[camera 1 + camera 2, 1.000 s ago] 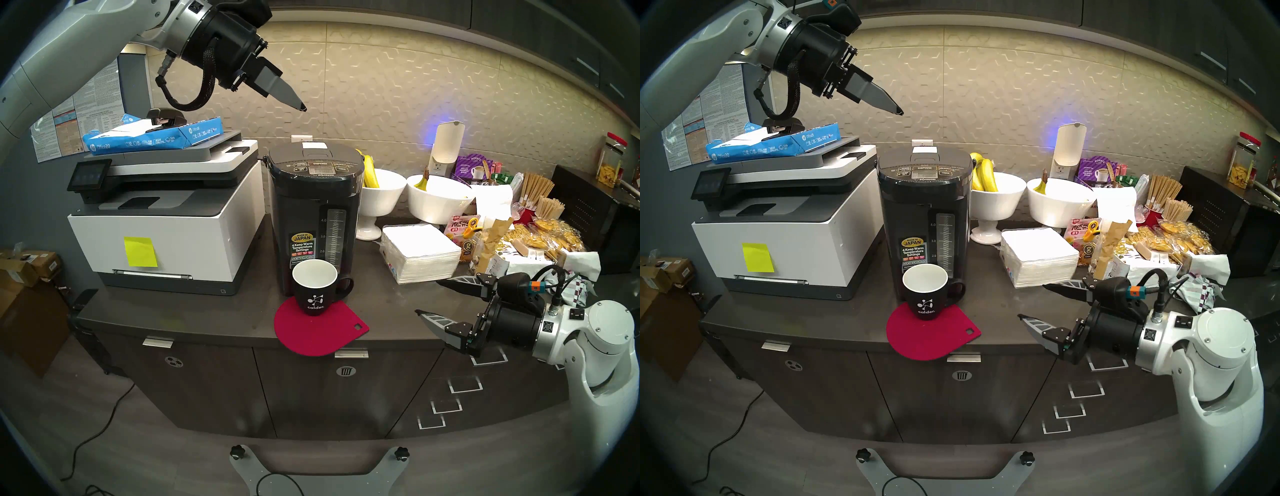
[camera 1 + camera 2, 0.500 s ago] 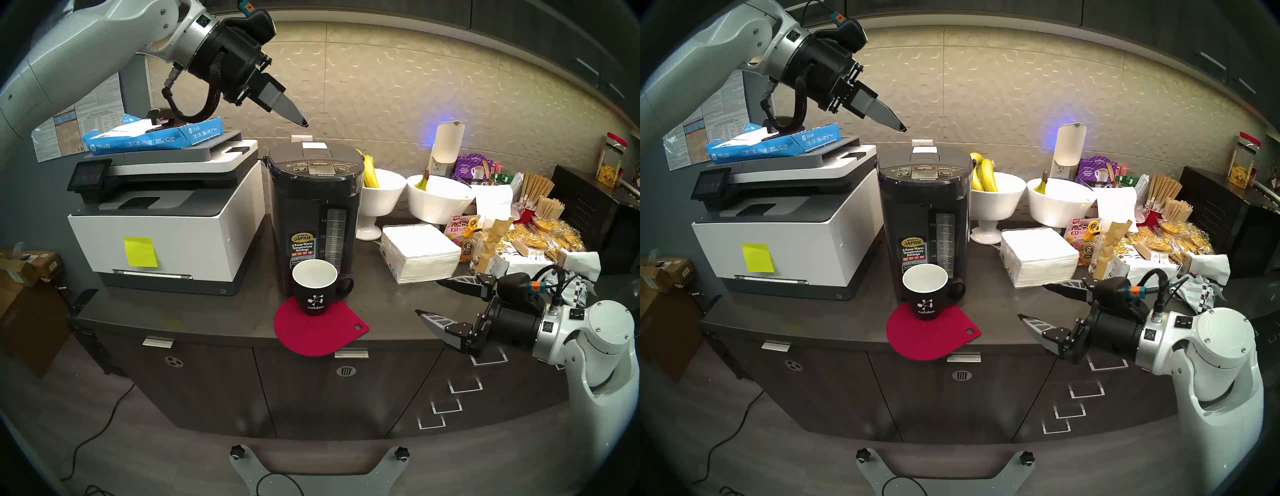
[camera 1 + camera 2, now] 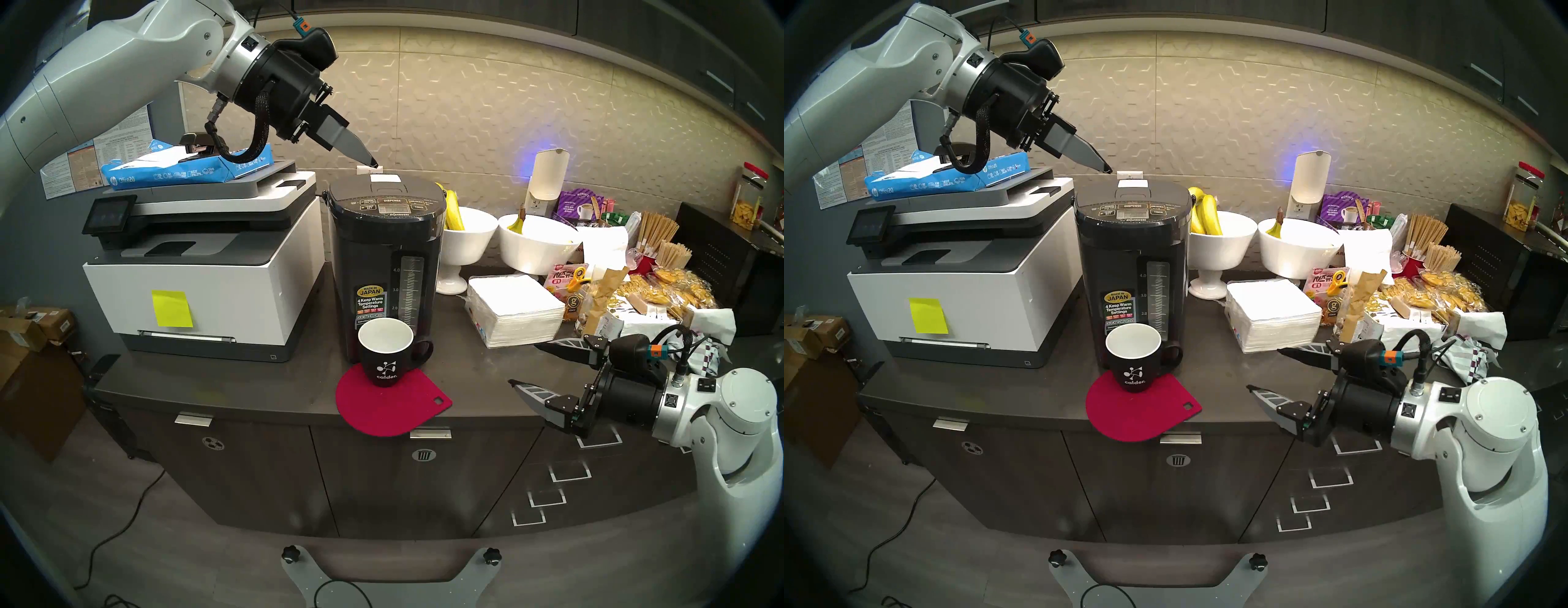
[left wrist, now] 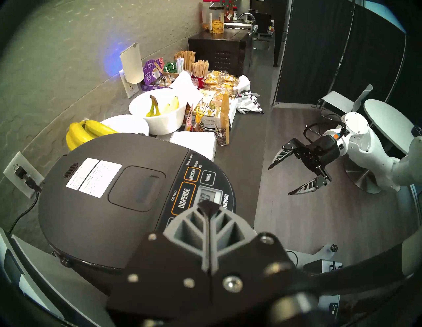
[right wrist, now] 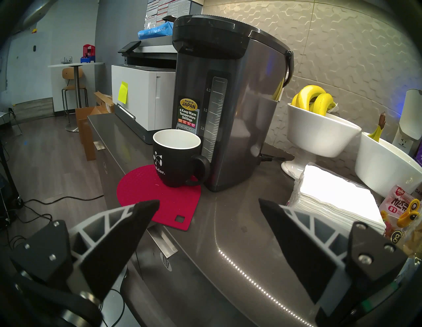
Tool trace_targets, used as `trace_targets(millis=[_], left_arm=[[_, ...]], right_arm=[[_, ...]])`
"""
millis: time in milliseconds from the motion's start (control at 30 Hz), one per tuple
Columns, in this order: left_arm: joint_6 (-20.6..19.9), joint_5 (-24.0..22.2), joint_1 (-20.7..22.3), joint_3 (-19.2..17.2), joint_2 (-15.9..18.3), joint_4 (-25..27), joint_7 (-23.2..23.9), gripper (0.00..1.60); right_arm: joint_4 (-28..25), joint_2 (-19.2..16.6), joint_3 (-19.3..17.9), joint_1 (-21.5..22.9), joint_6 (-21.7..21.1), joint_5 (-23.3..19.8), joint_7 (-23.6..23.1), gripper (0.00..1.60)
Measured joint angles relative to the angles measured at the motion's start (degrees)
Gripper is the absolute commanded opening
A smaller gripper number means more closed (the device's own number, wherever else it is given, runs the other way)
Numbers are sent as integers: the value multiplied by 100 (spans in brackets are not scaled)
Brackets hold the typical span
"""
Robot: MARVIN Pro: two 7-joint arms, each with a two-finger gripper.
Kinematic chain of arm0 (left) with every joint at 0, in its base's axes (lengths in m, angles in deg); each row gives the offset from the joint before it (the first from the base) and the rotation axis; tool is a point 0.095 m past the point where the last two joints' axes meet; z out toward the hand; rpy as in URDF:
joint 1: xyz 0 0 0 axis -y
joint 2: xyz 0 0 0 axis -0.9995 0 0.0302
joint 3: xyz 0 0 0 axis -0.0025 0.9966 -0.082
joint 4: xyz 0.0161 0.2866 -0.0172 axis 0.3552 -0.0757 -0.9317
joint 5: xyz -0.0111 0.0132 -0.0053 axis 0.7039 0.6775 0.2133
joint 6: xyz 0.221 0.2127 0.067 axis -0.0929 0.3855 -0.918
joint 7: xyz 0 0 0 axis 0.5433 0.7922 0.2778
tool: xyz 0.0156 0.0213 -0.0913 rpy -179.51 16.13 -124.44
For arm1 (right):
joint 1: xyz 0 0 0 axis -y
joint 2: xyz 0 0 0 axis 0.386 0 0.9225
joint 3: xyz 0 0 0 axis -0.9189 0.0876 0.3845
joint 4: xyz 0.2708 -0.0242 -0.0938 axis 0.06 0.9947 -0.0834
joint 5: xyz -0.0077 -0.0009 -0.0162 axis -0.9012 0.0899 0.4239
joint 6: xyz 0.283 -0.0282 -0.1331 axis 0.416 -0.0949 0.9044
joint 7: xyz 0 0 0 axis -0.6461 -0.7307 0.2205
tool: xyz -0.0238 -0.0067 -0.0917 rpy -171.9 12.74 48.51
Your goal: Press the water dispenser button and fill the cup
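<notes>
My left hand (image 3: 373, 164) is pinched fully shut, holding nothing, its two fingers making one narrow point. It hangs just above the rear of the water dispenser (image 3: 384, 263), at about 11 o'clock from the panel in the head view, angled down and toward the right.

The water dispenser stands mid-worktop (image 3: 254, 382), the printer (image 3: 203, 271) close at its 9 o'clock, white bowls (image 3: 471, 233) of bananas at its 3 o'clock. The DISPENSE button (image 4: 184, 198) sits at the front of the lid, above the small LCD (image 4: 210, 197). UNLOCK (image 4: 191, 174) lies just beside it.

The cup (image 3: 385, 358) rests on a red mat (image 3: 390, 407) against the dispenser's foot, mouth up, handle at 3 o'clock, white inside. It looks empty. Whether it sits exactly under the spout I cannot tell; the spout is hidden from every view.

My right hand (image 3: 547, 369) is spread wide and empty, off the worktop's front edge at 3 o'clock from the cup, well apart from it.

Step in hand: bringing the tip onto DISPENSE.

- In the wrist view my tip overlaps the LCD, so I judge I need to shift toward the button before going down.
- Come down square on the wide button, clear of UNLOCK.
- This pot may need UNLOCK pressed first; if no water runs, that is my guess why.
- Press gently, straight down; a sideways shove could slide the pot.
- Watch the cup and lift off before it brims.
</notes>
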Motion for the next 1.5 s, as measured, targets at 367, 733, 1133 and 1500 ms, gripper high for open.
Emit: trace_targets(millis=[367,733,1133,1500], left_arm=[[350,339,200,278,-293,-328,365,0],[668,526,404,581,-583,-504,690,0],[989,491,626,982,-793,-604,1023,0],[1184,426,841,1314,-956,-720,1225,0]], right_arm=[[0,0,0,0,0,0,0,160],[0,0,0,0,0,0,0,160],[-2,0,0,0,0,0,0,160],[-2,0,0,0,0,1,0,160]])
